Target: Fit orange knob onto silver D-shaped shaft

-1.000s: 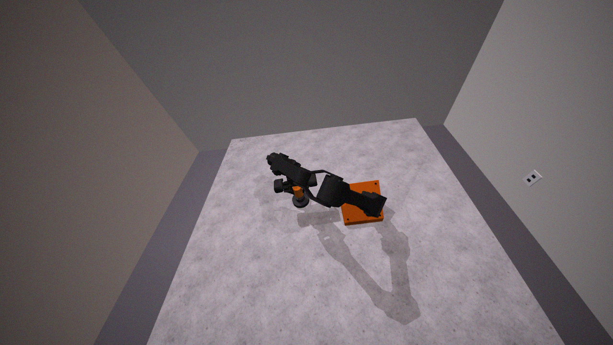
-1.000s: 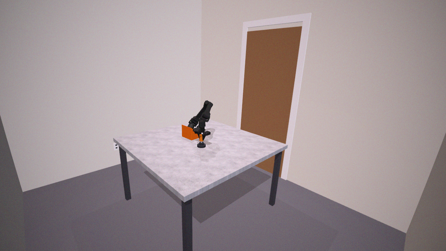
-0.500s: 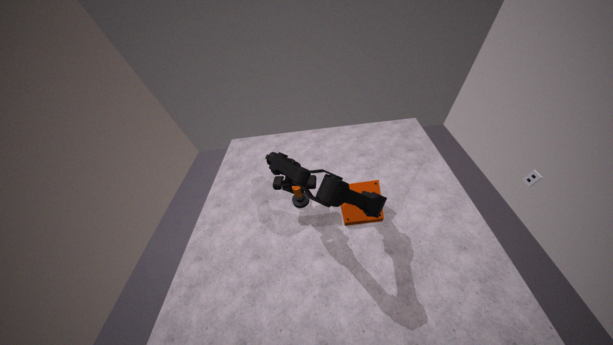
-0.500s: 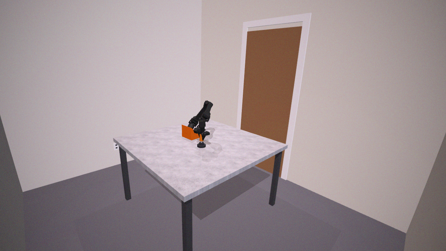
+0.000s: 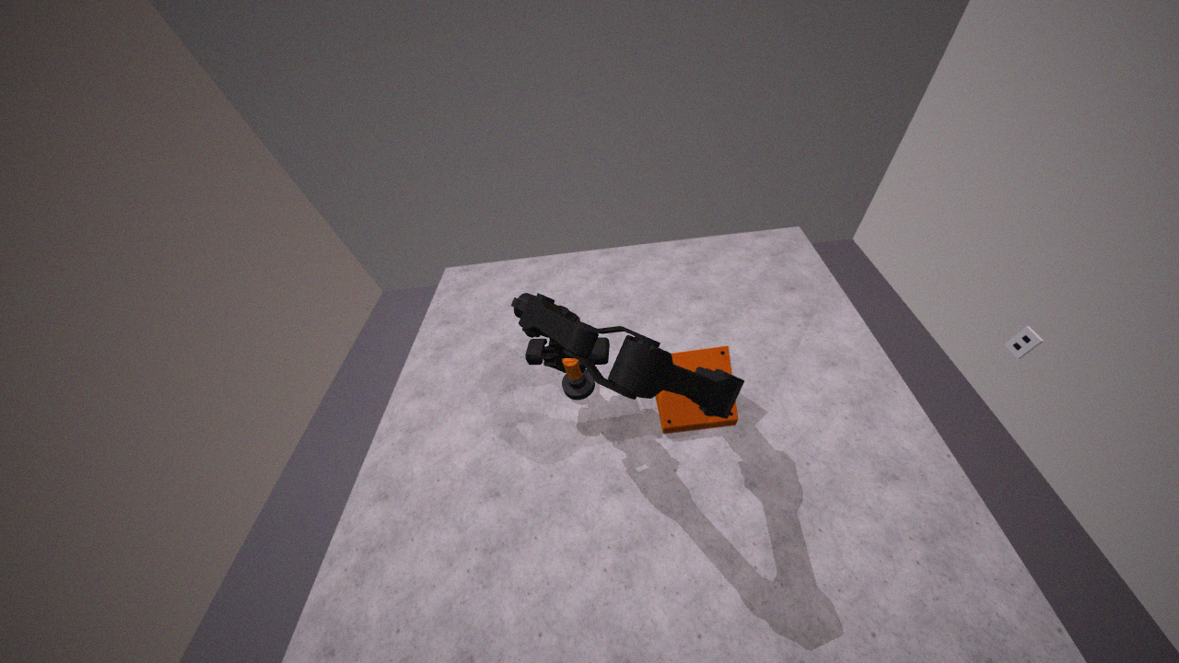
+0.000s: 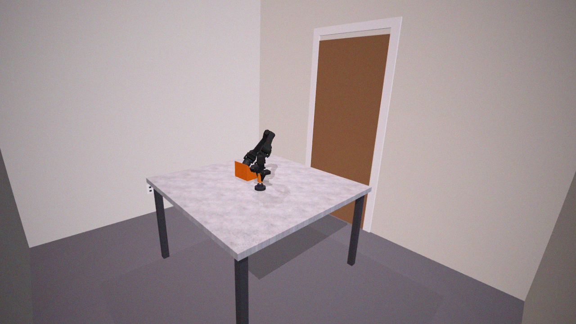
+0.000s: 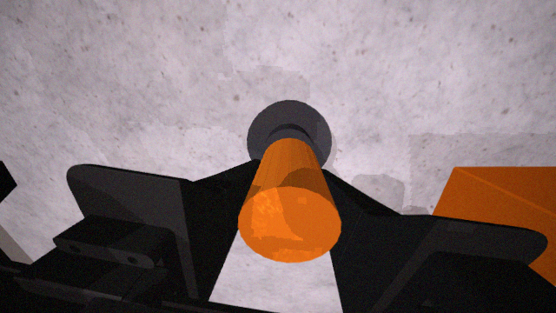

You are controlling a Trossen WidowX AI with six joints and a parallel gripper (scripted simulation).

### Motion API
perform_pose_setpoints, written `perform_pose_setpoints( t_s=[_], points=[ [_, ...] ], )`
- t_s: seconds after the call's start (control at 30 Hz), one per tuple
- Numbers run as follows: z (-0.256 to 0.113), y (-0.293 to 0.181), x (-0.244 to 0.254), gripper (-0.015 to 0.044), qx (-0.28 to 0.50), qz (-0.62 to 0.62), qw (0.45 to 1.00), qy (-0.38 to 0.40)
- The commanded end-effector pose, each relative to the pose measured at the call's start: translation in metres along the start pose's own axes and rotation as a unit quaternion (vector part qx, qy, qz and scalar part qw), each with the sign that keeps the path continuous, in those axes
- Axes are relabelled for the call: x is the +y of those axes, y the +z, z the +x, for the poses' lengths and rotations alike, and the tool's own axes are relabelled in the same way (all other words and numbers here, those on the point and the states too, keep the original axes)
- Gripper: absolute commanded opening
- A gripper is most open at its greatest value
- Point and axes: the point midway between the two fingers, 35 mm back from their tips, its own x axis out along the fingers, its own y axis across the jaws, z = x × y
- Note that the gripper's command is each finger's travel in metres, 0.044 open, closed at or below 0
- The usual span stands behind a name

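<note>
The orange knob (image 5: 573, 369) (image 6: 259, 177) (image 7: 289, 209) is an upright cylinder, with its flat top facing the wrist camera. My gripper (image 7: 288, 169) is shut on it, one black finger on each side. The dark round pedestal (image 5: 578, 388) (image 6: 260, 187) (image 7: 289, 112) stands on the table directly below the knob. In the exterior view a small light bit, seemingly the shaft, shows between knob and pedestal, so the knob is above the pedestal's base. The knob's hole and the flat sides of hole and shaft are hidden.
An orange block (image 5: 700, 413) (image 6: 243, 171) (image 7: 491, 191) sits on the table (image 5: 510, 536) (image 6: 209, 205) beside the pedestal, under the arm's base. The arm reaches from it over the pedestal. The table's edges are visible in the top and exterior views.
</note>
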Motion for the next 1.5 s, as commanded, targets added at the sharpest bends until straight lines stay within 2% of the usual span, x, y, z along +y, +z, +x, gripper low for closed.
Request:
perform_pose_setpoints(
  t_s=[0.0,0.47,0.7,1.47],
  points=[
    [0.0012,0.0003,0.0004,0.0,0.0,0.001,1.0,0.002],
    [-0.0035,-0.0003,0.0024,0.0,0.0,0.005,1.0,0.002],
    [-0.0035,0.0008,0.0037,0.0,0.0,0.105,0.994,0.002],
    [0.0009,-0.0003,0.0011,0.0,0.001,0.105,0.994,0.002]
  ],
)
